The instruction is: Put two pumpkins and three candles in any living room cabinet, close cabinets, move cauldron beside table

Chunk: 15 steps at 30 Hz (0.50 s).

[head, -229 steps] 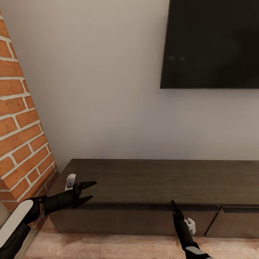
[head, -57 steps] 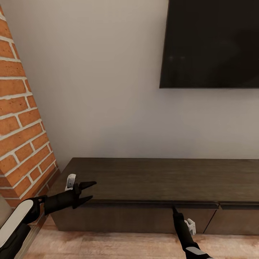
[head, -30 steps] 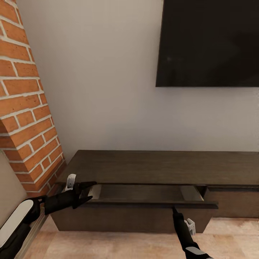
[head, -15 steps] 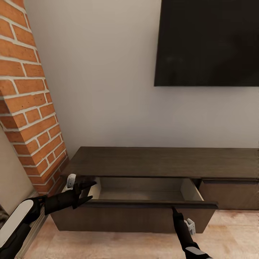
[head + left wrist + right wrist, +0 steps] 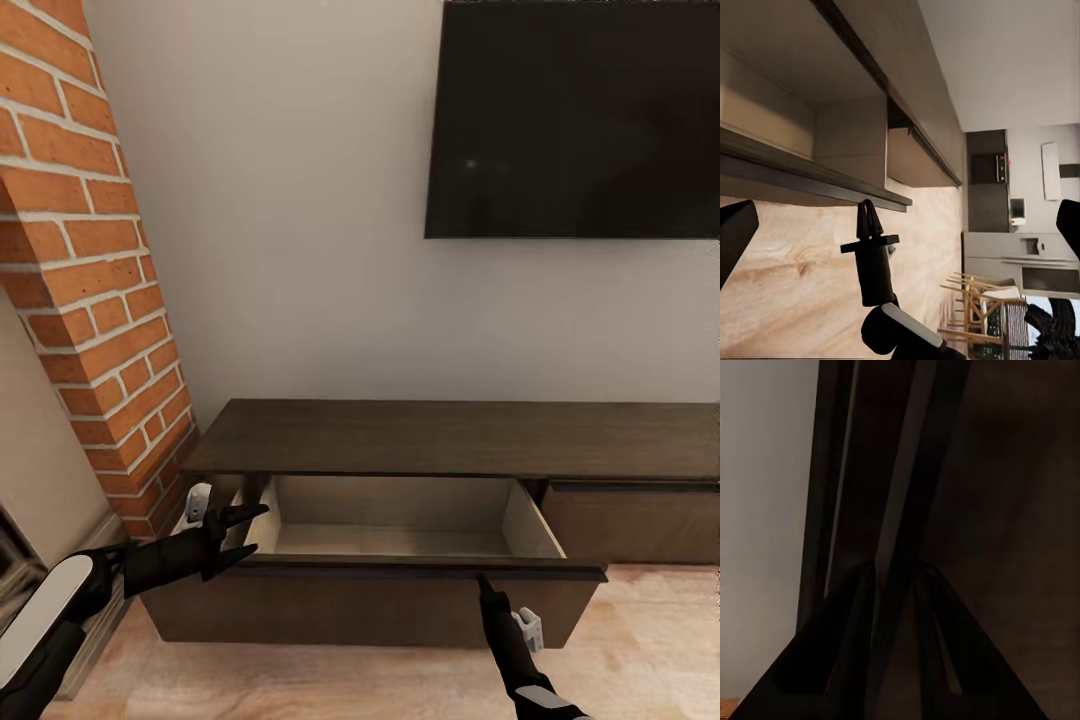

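Long dark-brown cabinet (image 5: 450, 438) against the pale wall, under a black TV (image 5: 575, 118). Left drawer (image 5: 390, 570) pulled well out, pale beige inside, bare floor of the drawer showing, nothing visible in it. Second drawer (image 5: 635, 520) to the right shut flush. Brick column (image 5: 95, 280) at the cabinet's left end; light wood floor (image 5: 650, 660) below.

Right gripper (image 5: 483, 583) at the open drawer's front lip, right of its middle, jaws closed on that thin top edge. Seen from the right wrist camera: 2 dark fingers (image 5: 855, 637) pinched close either side of the lip's edge (image 5: 900, 495), pointing up along it.

Left gripper (image 5: 243, 529) at the drawer's left front corner, near the lip, jaws spread apart and gripping nothing; cannot tell whether a tip touches the wood. From the left wrist camera: the finger tips at the frame's sides wide apart, the drawer's dark front rail (image 5: 810, 180) between them, and the right gripper (image 5: 868, 214) standing against that rail's edge. Beyond, a far room with dark appliances (image 5: 988, 180) and wooden chairs (image 5: 979, 307).
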Motion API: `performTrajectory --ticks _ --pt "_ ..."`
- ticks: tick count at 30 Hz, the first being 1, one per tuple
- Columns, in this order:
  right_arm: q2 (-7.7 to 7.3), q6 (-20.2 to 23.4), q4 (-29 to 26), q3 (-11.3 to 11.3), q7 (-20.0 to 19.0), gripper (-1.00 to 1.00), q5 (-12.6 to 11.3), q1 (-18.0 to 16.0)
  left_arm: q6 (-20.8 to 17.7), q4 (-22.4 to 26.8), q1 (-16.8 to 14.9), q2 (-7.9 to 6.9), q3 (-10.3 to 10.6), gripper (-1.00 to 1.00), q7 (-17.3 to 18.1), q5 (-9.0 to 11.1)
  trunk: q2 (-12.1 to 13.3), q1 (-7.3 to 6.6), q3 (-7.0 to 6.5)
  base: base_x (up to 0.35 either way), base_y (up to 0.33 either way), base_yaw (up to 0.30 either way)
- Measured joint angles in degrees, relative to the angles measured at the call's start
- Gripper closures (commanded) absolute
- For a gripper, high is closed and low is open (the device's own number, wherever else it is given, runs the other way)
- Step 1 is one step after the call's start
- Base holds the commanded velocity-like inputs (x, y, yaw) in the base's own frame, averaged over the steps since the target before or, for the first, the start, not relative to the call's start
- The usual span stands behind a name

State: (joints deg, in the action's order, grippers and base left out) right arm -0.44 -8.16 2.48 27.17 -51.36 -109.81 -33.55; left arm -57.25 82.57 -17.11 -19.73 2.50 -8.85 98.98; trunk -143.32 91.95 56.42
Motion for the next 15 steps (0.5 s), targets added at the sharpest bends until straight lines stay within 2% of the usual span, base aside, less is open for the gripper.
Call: performTrajectory --ticks 7,15 --pt "0.02 -0.01 0.0 0.03 -0.01 1.0 -0.01 0.0 0.0 -0.02 0.0 0.0 0.0 -1.0 0.0 0.0 0.0 0.0 0.0 -0.151 0.0 0.0" --pt "0.01 -0.01 0.0 0.04 -0.04 1.0 0.0 0.01 0.0 -0.01 0.0 -0.01 0.0 -1.0 0.0 0.0 0.0 -0.02 0.0 -0.015 0.0 0.0"
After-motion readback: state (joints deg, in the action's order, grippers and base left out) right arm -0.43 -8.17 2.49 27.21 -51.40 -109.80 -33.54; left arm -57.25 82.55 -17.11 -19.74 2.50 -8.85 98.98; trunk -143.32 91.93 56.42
